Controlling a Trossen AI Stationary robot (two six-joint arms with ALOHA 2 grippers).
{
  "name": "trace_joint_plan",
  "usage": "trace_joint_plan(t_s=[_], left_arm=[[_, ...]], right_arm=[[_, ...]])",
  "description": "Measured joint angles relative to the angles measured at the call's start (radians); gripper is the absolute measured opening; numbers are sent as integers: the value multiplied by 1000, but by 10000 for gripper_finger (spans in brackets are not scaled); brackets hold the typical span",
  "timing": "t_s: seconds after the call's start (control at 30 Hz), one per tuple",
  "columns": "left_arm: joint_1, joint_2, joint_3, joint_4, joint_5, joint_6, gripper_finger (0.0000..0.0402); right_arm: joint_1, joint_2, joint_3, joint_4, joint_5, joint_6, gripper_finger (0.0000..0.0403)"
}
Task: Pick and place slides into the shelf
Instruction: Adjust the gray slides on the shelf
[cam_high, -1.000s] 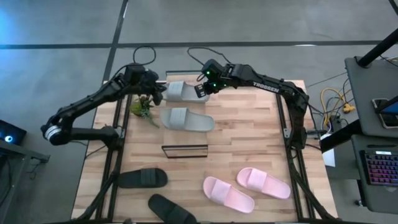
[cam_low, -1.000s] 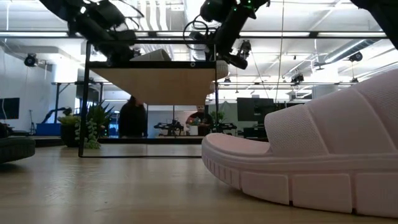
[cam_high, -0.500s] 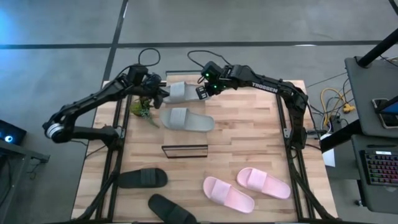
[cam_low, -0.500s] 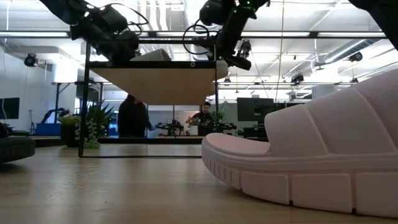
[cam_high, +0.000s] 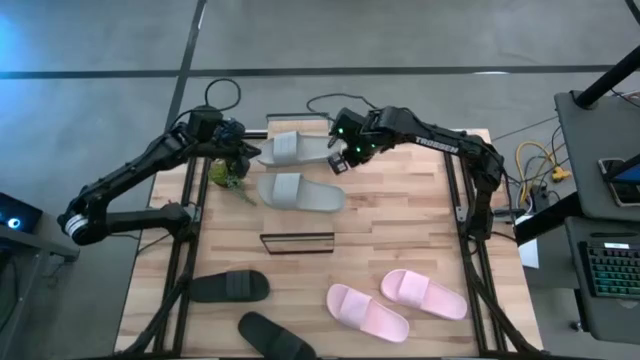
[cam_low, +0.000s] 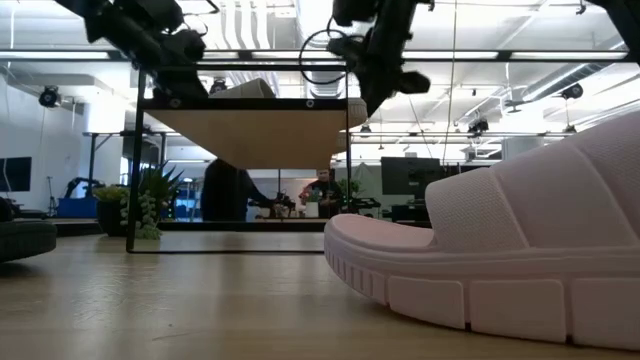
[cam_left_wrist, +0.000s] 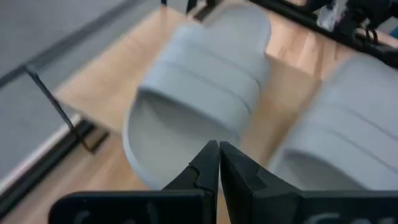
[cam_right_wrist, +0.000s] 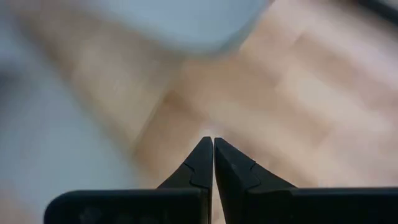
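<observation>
Two grey slides lie sole down on the shelf's (cam_low: 250, 135) wooden top, one at the far side (cam_high: 290, 148) and one nearer (cam_high: 300, 192). My left gripper (cam_high: 252, 152) is shut just off the far slide's left end (cam_left_wrist: 186, 118) and seems clear of it. My right gripper (cam_high: 339, 161) is shut off that slide's right end, pointing steeply down over bare wood (cam_right_wrist: 261, 87). Two pink slides (cam_high: 367, 310) (cam_high: 423, 293) and two black slides (cam_high: 230, 287) (cam_high: 275, 335) lie on the table near its front edge.
A small green plant (cam_high: 228, 172) stands beside the shelf, under my left arm. The shelf's black frame (cam_high: 297, 242) shows at mid-table. Cables and a keyboard lie off the table's right side. People stand in the room beyond (cam_low: 225, 190).
My left gripper has drawn back from the far grey slide's left end toward the table's left edge, staying shut. My right gripper has backed off the slide's right end toward the right and near edges and tipped further down, also shut. The slide has stayed where it was.
</observation>
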Motion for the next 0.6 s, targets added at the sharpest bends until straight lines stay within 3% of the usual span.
trace_joint_plan(t_s=[0.13, 0.33, 0.47, 0.6], left_arm=[[0, -42, -9, -98, 78, -2, 0], [-13, -89, -23, -242, 96, 6, 0], [-23, -110, -24, -289, 187, 5, 0], [-33, -117, -25, -301, 188, 1, 0]], right_arm=[[67, -6, 0, -77, -54, 15, 9], [179, -4, -26, -88, -57, 59, 9], [229, -4, -60, -87, -68, 88, 9], [256, -3, -109, -71, -68, 110, 9]])
